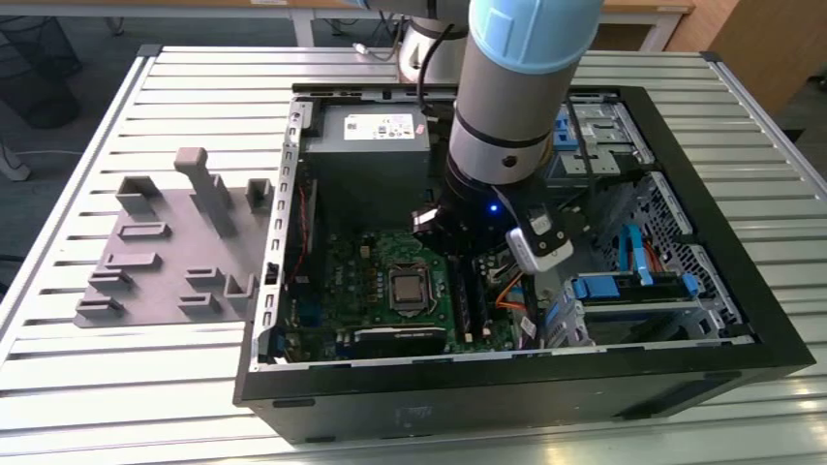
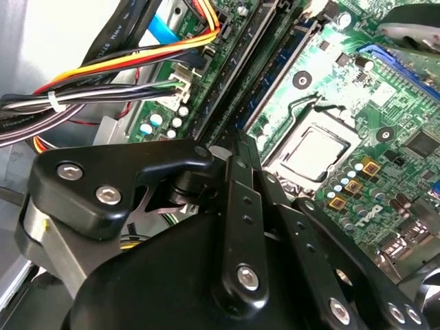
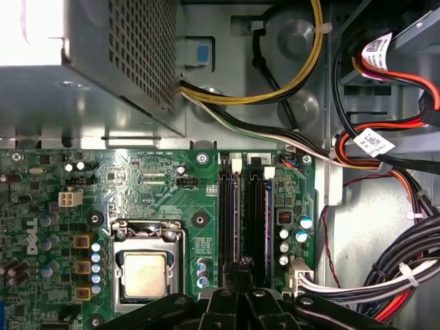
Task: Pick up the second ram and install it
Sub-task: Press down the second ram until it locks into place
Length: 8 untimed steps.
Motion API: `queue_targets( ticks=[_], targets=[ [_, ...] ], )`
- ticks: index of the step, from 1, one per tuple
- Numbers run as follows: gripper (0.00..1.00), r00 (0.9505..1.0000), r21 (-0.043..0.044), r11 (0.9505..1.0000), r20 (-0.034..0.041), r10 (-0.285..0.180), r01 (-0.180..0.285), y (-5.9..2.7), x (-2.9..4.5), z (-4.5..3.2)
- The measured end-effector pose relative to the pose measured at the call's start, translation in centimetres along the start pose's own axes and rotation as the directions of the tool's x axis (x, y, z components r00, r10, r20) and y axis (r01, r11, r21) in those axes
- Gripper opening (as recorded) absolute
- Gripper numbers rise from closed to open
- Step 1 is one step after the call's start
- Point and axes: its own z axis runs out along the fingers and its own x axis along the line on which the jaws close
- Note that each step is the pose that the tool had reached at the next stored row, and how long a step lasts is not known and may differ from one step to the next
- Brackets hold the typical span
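A slatted metal table [image 1: 168, 87] carries an open black computer case [image 1: 517, 378], and I reach down into it. The second ram [image 2: 278, 65] stands on edge in a long slot of the green motherboard [image 1: 355, 276]. It shows in both wrist views as a thin blue line [image 3: 238, 213] beside the processor socket [image 3: 144, 271]. My gripper [image 2: 237, 141] sits over its near end, jaws drawn tight together. Bundled coloured cables [image 2: 124, 62] run past on the slots' far side. In the exterior view the grey power supply [image 1: 368, 145] lies at twelve o'clock from the board, and the grey holder block [image 1: 168, 252] sits at nine o'clock, outside the case
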Motion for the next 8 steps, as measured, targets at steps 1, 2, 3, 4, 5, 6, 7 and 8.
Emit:
queue_targets(
  ticks=[1, 2, 3, 4, 5, 6, 7, 8],
  targets=[
    [0.11, 1.0000, -0.0007, 1.0000, 0.0002, 0.000, 0.000, 0.01, -0.01, 0.11],
    [0.11, 1.0000, -0.0005, 1.0000, 0.0002, 0.000, 0.000, 0.02, -0.01, 0.19],
    [0.11, 1.0000, 0.0000, 1.0000, 0.0000, 0.000, 0.000, 0.00, -0.01, 0.26],
    [0.11, 1.0000, 0.0003, 1.0000, -0.0001, 0.000, 0.000, 0.00, -0.01, 0.32],
    [0.11, 1.0000, 0.0004, 1.0000, -0.0001, 0.000, 0.000, 0.00, -0.01, 0.33],
    [0.11, 1.0000, 0.0004, 1.0000, -0.0001, 0.000, 0.000, 0.02, -0.02, 0.27],
    [0.11, 1.0000, -0.0014, 1.0000, 0.0004, 0.000, 0.000, 0.04, -0.02, 0.12],
    [0.11, 1.0000, -0.0050, 1.0000, 0.0011, 0.000, 0.000, 0.07, -0.02, -0.13]
  ],
)
